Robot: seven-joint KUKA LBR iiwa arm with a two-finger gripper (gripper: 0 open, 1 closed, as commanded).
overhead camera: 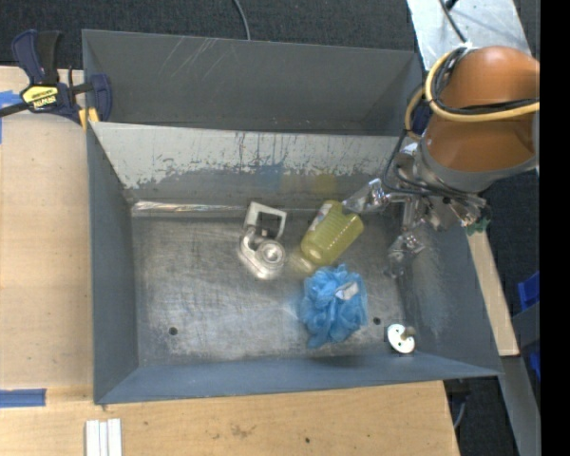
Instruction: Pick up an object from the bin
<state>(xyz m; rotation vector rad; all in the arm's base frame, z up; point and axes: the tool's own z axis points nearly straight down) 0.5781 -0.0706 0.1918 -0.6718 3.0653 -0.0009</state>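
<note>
Camera view, left to right: a silvery metal lock-like block (263,247) mid-floor, a yellow translucent ribbed plastic bottle (331,234) lying tilted just beside it, a blue crinkled puff (332,304) nearer the front wall — then the hand (401,240), just right of the bottle; I cannot tell whether it is wide or narrow.

So the gripper (396,218) hangs at the right end of the bin (114,283), just beside a yellowish see-through bottle (331,234), with a blue fluffy puff (332,304), a silvery metal gadget (263,245) and a small white bit (400,339) lying around it.
</note>
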